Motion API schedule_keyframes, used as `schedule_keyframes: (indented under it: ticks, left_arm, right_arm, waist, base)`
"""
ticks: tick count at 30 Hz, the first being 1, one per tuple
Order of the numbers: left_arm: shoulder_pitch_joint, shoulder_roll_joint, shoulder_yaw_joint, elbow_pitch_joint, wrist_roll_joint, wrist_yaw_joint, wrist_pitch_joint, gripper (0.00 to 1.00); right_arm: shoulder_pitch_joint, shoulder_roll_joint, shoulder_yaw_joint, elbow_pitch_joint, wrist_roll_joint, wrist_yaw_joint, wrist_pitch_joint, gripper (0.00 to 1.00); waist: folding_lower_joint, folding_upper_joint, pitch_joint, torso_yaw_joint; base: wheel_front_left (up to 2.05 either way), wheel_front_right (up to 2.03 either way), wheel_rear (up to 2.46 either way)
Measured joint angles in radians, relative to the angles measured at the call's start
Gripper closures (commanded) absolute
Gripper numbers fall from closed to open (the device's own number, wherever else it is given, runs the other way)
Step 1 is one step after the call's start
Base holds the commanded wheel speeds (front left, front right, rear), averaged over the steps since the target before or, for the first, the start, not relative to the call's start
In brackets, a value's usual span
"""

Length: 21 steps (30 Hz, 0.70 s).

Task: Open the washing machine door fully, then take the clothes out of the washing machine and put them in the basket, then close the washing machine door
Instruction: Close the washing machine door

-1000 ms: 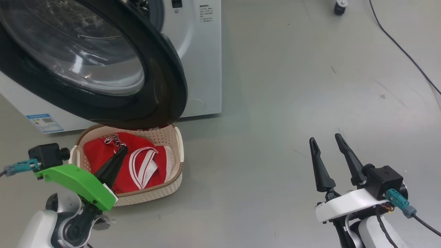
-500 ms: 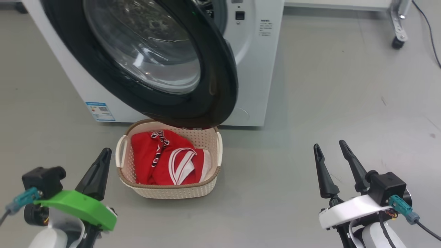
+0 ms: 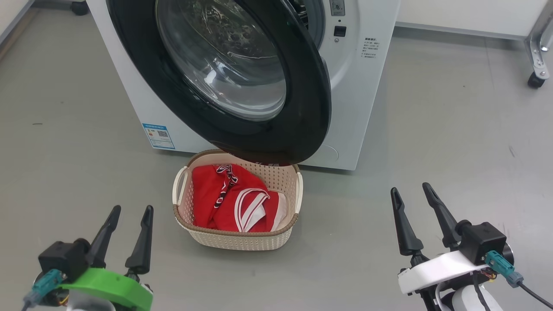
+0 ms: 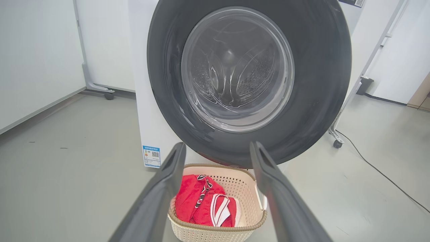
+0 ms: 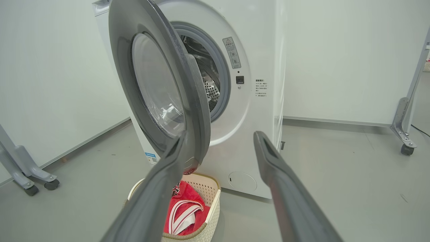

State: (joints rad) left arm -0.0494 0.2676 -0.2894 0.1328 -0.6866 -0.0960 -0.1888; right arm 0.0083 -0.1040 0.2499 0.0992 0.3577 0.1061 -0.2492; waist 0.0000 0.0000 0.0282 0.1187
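The white washing machine (image 3: 358, 86) stands at the back with its round black washing machine door (image 3: 255, 82) swung open toward me, over the far rim of the basket (image 3: 237, 239). Red clothes (image 3: 229, 201) with white striped trim lie inside the cream basket on the floor. My left gripper (image 3: 131, 211) is open and empty at the lower left, short of the basket. At the lower right my right gripper (image 3: 410, 190) stands open and empty too. The left wrist view looks at the door (image 4: 248, 74) above the basket (image 4: 215, 232) and the clothes (image 4: 205, 208). The drum (image 5: 208, 84) shows behind the door (image 5: 161, 87).
Grey floor (image 3: 453, 142) spreads wide to the right of the machine. A wheeled metal frame leg (image 3: 535, 65) stands at the far right, another caster frame (image 5: 27, 174) at the left. A cable (image 4: 376, 171) runs over the floor on the right.
My left gripper has come away from the basket, drawn back toward me and opened. The head camera has swung to the left, showing more of the machine. The right gripper moved a little.
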Motion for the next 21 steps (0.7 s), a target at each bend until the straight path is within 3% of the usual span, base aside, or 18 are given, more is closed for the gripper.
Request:
schedule_keyframes:
  ticks: [15, 21]
  left_arm:
    - [0.024, -0.004, -0.021, 0.026, 0.069, 0.004, -0.043, 0.00]
    - [0.024, -0.018, -0.022, 0.035, 0.083, 0.004, -0.051, 0.00]
  right_arm:
    - [0.000, 0.008, -0.010, 0.001, -0.007, 0.004, 0.000, 0.00]
    - [0.000, 0.006, -0.033, 0.017, -0.030, -0.031, 0.000, 0.00]
  waist:
    - [0.0000, 0.0000, 0.021, -0.010]
    - [0.0000, 0.0000, 0.023, -0.020]
  base:
    - [0.00, 0.00, 0.00]
    - [0.00, 0.00, 0.00]
